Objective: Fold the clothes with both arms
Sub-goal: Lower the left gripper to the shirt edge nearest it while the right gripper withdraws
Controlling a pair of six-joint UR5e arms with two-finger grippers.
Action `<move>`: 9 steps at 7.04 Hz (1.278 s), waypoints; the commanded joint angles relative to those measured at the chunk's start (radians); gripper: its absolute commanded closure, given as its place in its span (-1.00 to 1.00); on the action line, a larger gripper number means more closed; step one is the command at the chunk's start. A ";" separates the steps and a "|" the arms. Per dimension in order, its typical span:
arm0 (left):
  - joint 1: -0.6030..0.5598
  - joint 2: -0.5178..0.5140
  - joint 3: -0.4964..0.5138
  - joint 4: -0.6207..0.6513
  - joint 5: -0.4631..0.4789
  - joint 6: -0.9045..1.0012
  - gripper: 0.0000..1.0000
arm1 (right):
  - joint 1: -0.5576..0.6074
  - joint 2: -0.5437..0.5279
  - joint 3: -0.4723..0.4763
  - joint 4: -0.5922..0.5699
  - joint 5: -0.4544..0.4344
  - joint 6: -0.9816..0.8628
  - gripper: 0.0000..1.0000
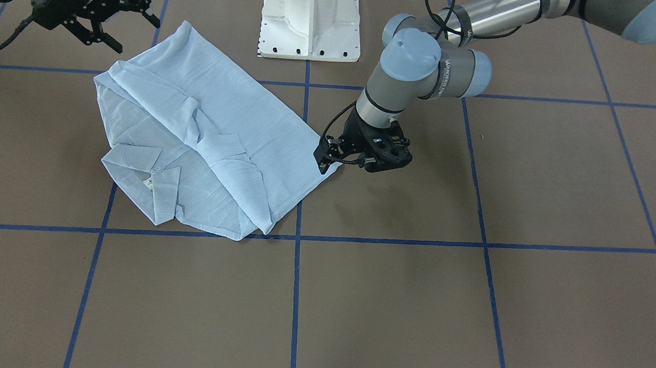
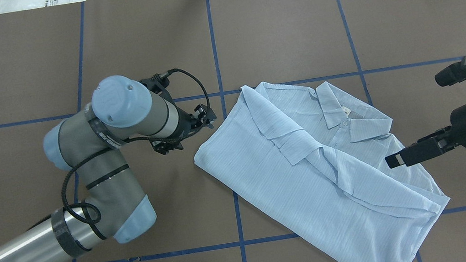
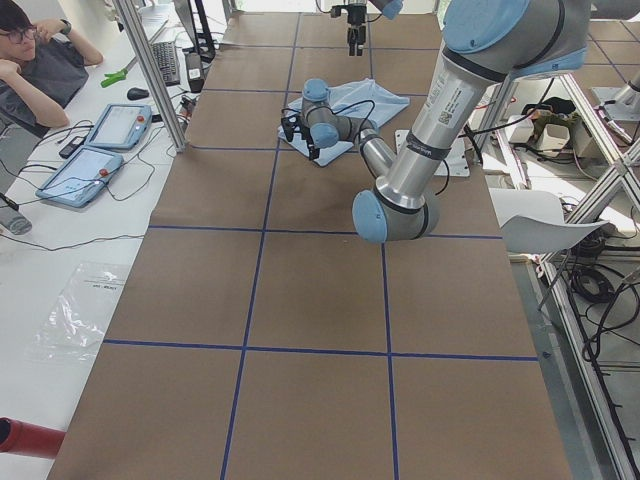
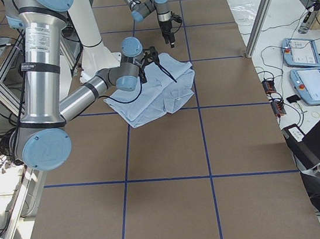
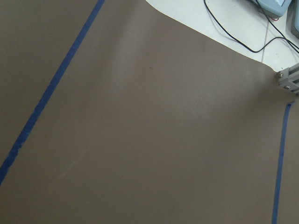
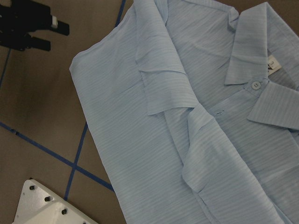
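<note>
The pale-blue shirt [image 1: 210, 141] lies partly folded on the brown table, collar and label up, one side folded over the front. It also shows in the overhead view [image 2: 311, 161] and the right wrist view [image 6: 163, 116]. My left gripper [image 1: 327, 156] sits low at the shirt's hem-side corner. In the right wrist view [image 6: 51, 35] it stands just apart from the cloth, its fingers looking parted and empty. My right gripper [image 1: 138, 37] is open and empty, raised above the shirt's collar-side edge; one fingertip [image 2: 403, 155] hangs over the cloth. The left wrist view shows mostly bare table.
The white pedestal base [image 1: 310, 21] stands at the robot's edge of the table, close behind the shirt. Blue tape lines [image 1: 295, 297] grid the brown surface. In the exterior left view a person [image 3: 40, 60] and tablets [image 3: 90, 160] are beside the table.
</note>
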 commanded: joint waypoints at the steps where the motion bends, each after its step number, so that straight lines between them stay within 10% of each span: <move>1: 0.080 -0.001 0.024 0.004 0.041 -0.021 -0.88 | 0.022 0.001 -0.001 -0.001 -0.003 0.001 -1.00; 4: 0.080 0.002 0.033 0.004 0.046 -0.023 -0.45 | 0.022 0.001 0.000 0.001 -0.003 0.001 -1.00; 7: 0.080 0.001 0.033 0.004 0.046 -0.011 1.00 | 0.032 0.001 0.000 -0.001 -0.001 0.001 -1.00; 9: 0.071 0.001 -0.009 0.048 0.037 -0.009 1.00 | 0.037 0.001 -0.001 -0.001 0.000 0.001 -1.00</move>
